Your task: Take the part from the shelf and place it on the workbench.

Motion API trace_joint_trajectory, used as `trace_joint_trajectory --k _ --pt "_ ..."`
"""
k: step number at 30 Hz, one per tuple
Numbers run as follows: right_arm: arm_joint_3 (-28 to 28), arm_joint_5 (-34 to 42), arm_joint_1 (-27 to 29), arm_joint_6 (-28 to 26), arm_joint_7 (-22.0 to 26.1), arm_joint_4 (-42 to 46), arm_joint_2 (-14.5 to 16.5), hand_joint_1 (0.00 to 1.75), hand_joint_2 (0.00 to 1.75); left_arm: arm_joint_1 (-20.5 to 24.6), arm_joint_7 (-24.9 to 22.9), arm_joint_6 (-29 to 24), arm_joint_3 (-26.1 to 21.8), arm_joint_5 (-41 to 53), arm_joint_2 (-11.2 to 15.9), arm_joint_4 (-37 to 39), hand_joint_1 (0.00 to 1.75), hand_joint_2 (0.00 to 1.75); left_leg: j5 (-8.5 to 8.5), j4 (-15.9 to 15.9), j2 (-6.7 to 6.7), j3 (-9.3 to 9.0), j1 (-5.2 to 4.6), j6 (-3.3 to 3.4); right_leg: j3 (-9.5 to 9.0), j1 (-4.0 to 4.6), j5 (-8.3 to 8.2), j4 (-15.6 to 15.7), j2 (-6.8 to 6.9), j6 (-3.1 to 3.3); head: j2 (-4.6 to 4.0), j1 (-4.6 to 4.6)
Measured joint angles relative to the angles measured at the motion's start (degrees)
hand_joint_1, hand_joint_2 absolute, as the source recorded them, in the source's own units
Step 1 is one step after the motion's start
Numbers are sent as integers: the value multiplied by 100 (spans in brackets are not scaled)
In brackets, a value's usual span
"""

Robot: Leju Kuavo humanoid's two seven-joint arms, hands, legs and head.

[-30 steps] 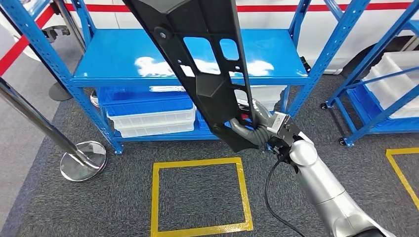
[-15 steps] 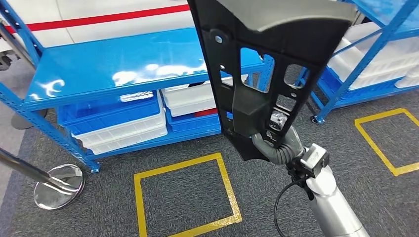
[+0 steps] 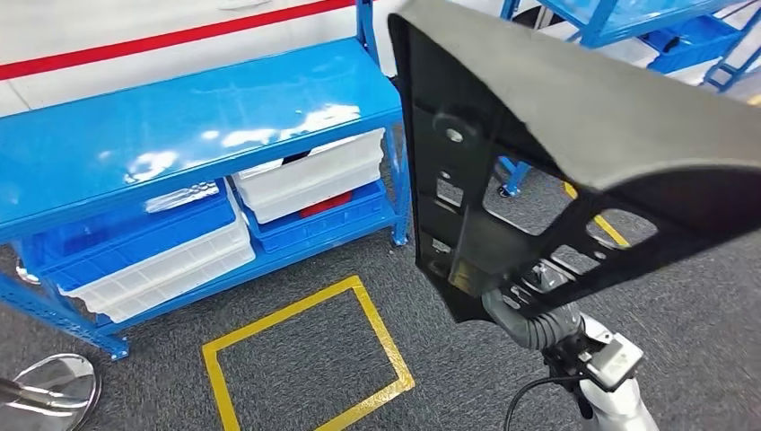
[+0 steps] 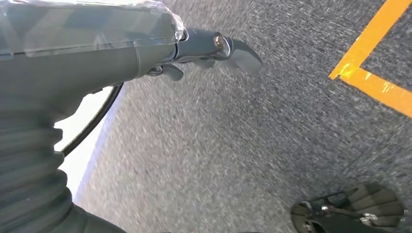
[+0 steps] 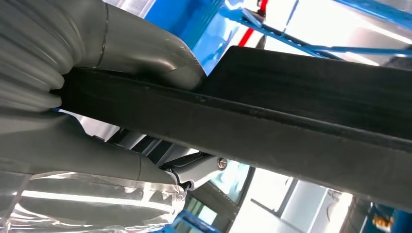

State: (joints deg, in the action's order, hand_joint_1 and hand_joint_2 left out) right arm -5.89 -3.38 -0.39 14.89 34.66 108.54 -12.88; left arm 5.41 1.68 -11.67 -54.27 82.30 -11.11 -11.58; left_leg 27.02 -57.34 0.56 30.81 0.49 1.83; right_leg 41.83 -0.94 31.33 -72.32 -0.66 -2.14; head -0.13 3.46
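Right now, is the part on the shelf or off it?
Off it. The black part is gripped by the right hand, above the carpet.

I see the part (image 3: 574,135), matt black plastic with a finely grained face, along with a glossy blue painted-metal shelf (image 3: 179,135), smooth white and blue plastic bins (image 3: 161,260), rough grey carpet (image 3: 296,350) and shiny yellow floor tape (image 3: 377,332).
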Motion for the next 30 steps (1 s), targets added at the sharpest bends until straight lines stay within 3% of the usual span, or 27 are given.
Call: trace_joint_trajectory --k 1,2,4,6,7,9,10,12,14,16,17,19,21,22,23,25,27,29,30 --pt "49 53 111 86 28 70 33 175 175 -8 -9 5 0 4 1 0 0 175 2 -3 86 8 -2 -2 61 -21 51 -186 28 -22 1 1" --pt "101 97 218 164 53 139 62 175 175 -11 -15 11 1 9 1 0 0 175 5 -8 170 14 -2 -8 -1 -40 -11 -131 54 -39 1 1" --pt "203 141 404 295 82 287 106 175 175 -12 -21 17 3 32 -1 0 0 175 24 -23 325 9 -3 -38 -432 -62 -307 563 220 -50 1 1" --pt "274 137 544 375 90 437 124 175 175 -20 -31 17 8 67 1 -1 0 175 55 -37 445 -8 -32 -96 -805 -28 -480 1210 464 15 2 1" --pt "296 129 600 397 90 502 125 175 175 -24 -39 16 9 83 1 -2 0 175 67 -41 496 -21 -46 -131 -862 -6 -488 1335 522 59 2 1" --pt "343 116 712 427 88 612 126 175 175 -29 -86 15 15 129 1 -2 0 175 78 -26 609 -61 -58 -203 -838 16 -497 1357 417 147 2 1" --pt "369 108 772 436 83 659 126 175 175 -27 -120 16 21 149 2 -2 0 175 105 -38 598 -74 -51 -239 -837 4 -512 1376 352 185 1 1" --pt "408 89 853 457 55 738 128 175 175 -32 -172 27 31 169 0 -1 0 175 324 -293 364 9 -38 -286 -838 -24 -554 1415 223 268 1 1" --pt "433 56 920 484 22 779 128 175 175 -52 -168 44 33 161 -7 0 0 175 732 -991 62 302 -29 -291 -815 -18 -584 1422 82 325 2 1" --pt "465 34 1010 526 10 800 128 175 175 -78 -158 53 33 158 -15 0 0 175 948 -1605 -23 567 -32 -279 -785 16 -596 1405 -85 348 1 1" --pt "485 32 1043 552 13 807 128 175 175 -86 -172 52 33 154 -22 0 0 175 888 -1634 -35 576 -34 -268 -774 28 -599 1391 -174 351 1 1" --pt "518 34 1054 611 22 812 128 175 175 -91 -223 51 33 131 -34 0 0 175 500 -1060 -136 306 -33 -228 -766 36 -597 1354 -352 346 2 1" --pt "531 23 1031 653 25 813 128 175 175 -88 -239 43 33 106 -51 0 0 175 227 -372 -435 8 -16 -185 -738 40 -603 1312 -506 310 2 1" --pt "533 13 1018 662 23 813 131 175 175 -82 -231 35 33 101 -62 0 0 175 183 -185 -550 -61 -15 -170 -711 31 -615 1299 -574 277 1 1" --pt "537 0 1010 663 19 817 135 175 175 -76 -221 25 33 101 -72 0 0 175 196 -134 -595 -77 -21 -152 -681 21 -635 1297 -643 233 1 1" --pt "554 -50 1014 652 9 842 143 175 175 -63 -215 -2 33 107 -90 -1 0 175 150 -80 -472 -93 -28 -97 -637 -7 -673 1307 -741 148 1 1" --pt "575 -103 1021 633 1 882 153 175 175 -61 -218 -28 36 120 -100 -2 0 175 91 -7 -310 -114 -8 -26 -534 9 -549 1123 -505 94 1 0" --pt "587 -130 1011 622 -4 904 176 175 175 -76 -214 -40 37 140 -99 -2 0 175 66 28 -135 -115 -11 7 -245 16 -198 510 -119 52 2 -1" --pt "590 -143 1008 621 -7 907 189 175 175 -87 -209 -41 38 151 -97 -2 0 175 66 26 -47 -107 -19 7 -70 3 -29 137 -20 31 2 -1"
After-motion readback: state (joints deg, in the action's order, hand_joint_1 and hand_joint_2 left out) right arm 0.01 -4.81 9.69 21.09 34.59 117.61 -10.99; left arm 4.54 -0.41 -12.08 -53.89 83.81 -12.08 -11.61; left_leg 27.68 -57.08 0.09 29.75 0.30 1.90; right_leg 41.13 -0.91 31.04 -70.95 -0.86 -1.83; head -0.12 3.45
